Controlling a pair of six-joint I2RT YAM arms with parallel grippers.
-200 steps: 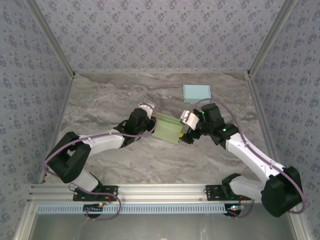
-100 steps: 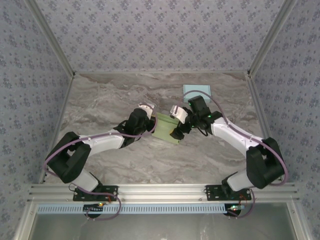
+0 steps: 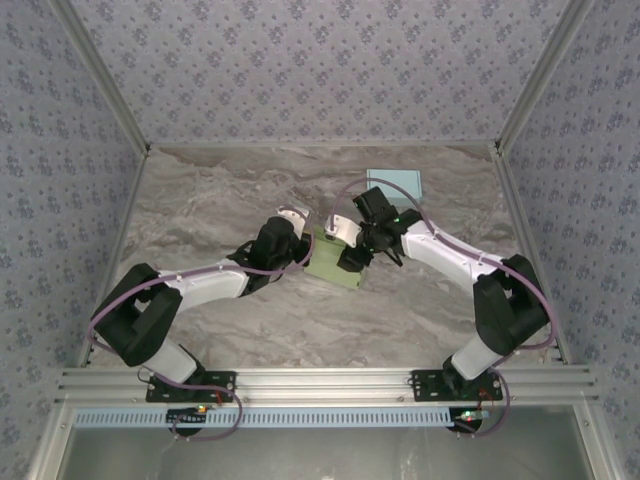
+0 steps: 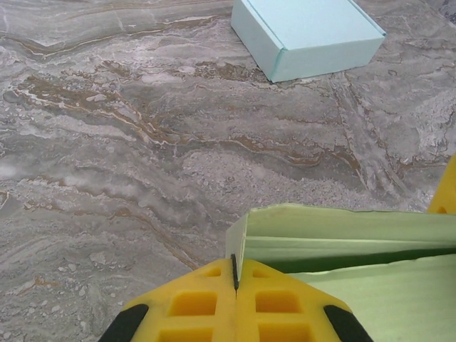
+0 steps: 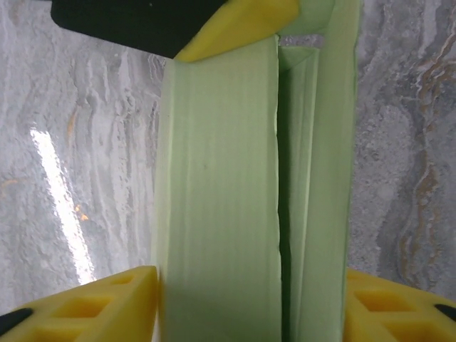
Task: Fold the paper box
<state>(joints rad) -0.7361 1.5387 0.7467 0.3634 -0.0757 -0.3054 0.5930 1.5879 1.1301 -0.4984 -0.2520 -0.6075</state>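
Right end effector (image 5: 253, 283) is spread wide w/ the green paper box (image 5: 214, 178) squeezed between its pads. The long panels run straight ahead of it and the seam between them isn't closed yet. Left end effector (image 4: 235, 281) looks pinched tight on the box's corner wall, box just ahead of it. Risk imo: squeeze harder and the thin walls buckle, or the corner slips from that pinch and the box skids on the bench (image 4: 107, 142). Blue box (image 4: 306, 28) sits well beyond, no issue.
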